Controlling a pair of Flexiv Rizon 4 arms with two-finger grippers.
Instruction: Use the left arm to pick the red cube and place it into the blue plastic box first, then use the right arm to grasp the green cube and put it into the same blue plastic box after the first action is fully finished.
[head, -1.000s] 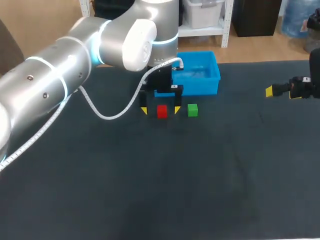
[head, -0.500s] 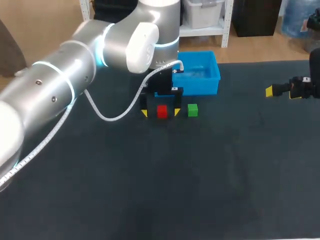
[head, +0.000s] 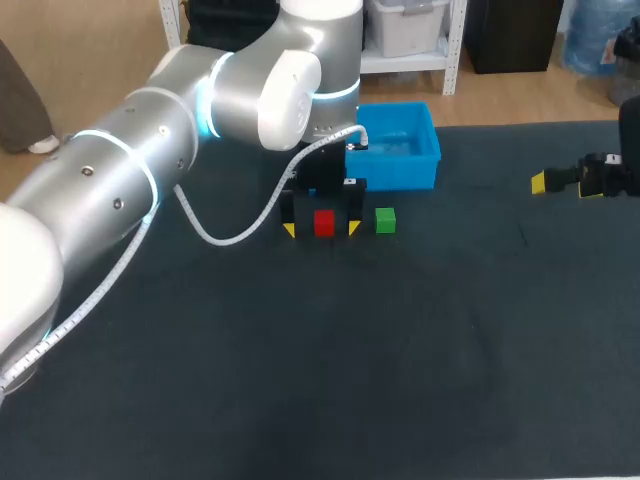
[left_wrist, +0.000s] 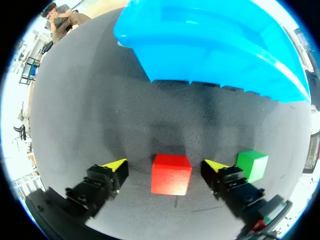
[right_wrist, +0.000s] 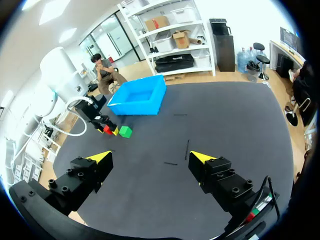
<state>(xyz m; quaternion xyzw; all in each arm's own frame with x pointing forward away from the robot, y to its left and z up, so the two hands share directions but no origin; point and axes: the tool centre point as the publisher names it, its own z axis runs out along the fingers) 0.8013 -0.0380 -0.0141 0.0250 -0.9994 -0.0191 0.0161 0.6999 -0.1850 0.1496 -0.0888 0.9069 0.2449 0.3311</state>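
- Red cube (head: 323, 222): just in front of box (head: 425, 170), green cube (head: 385, 220) beside it
- Handling: likely light, rigid; grip opposite flat sides
- Left gripper (left_wrist: 167, 167): fingers apart, straddling red cube
- Right gripper (right_wrist: 150, 157): apart, far from box

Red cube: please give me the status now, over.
Left tool open, astride red cube, not touching. Right tool open, empty, off to the right. Green cube close beside one left-tool finger.
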